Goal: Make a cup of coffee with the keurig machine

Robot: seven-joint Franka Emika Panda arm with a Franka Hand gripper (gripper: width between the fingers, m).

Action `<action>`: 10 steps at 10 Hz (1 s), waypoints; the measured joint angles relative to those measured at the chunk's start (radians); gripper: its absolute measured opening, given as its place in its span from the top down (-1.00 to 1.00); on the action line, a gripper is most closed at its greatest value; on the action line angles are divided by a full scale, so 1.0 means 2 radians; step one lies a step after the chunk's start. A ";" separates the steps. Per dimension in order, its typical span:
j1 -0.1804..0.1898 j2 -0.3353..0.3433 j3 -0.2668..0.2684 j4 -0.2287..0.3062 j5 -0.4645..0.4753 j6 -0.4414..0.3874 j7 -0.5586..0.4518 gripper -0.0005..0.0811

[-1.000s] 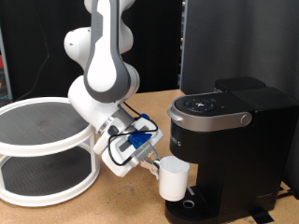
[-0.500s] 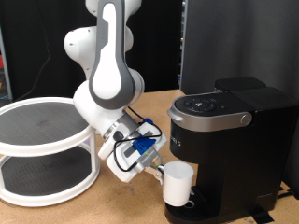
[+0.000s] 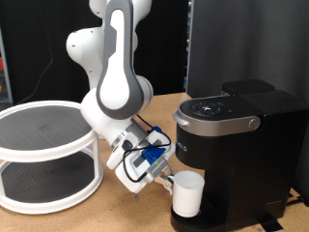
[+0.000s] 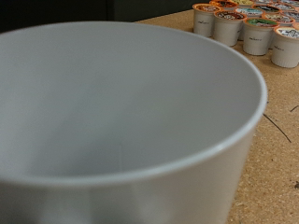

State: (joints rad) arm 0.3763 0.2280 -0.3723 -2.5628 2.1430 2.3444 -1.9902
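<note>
- One pincer (image 3: 168, 180), low in ext. view, sits just left of the cup (image 3: 187, 193) at its side; closed on the cup's handle as far as can be seen, fingers mostly hidden.
- Cup upright, white, under the brew head of the keurig machine (image 3: 232, 145), over its drip tray base.
- Wrist view: cup (image 4: 121, 131) fills nearly the whole frame, open mouth up, inside looks bare.
- Arm (image 3: 116, 87) comes down from the ext. view's top, bent toward the machine.
- Several pods (image 4: 245, 23) w/ coloured lids stand in a cluster on the wooden bench (image 4: 276, 159), well apart from the cup.
- White two-tier round rack (image 3: 43, 155) at ext. view's left, on the bench.
</note>
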 joint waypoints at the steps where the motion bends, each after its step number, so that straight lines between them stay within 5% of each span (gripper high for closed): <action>1: 0.000 0.004 0.003 0.001 0.003 -0.003 -0.002 0.82; 6: 0.000 0.007 0.011 0.002 0.017 -0.007 -0.010 0.82; 8: 0.000 0.008 0.011 0.002 0.017 -0.007 -0.010 0.10; 9: 0.000 0.008 0.011 0.002 0.017 -0.007 -0.010 0.10; 10: 0.000 0.008 0.011 0.002 0.017 -0.007 -0.010 -0.33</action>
State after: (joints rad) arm 0.3763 0.2445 -0.3495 -2.5588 2.1779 2.3296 -2.0110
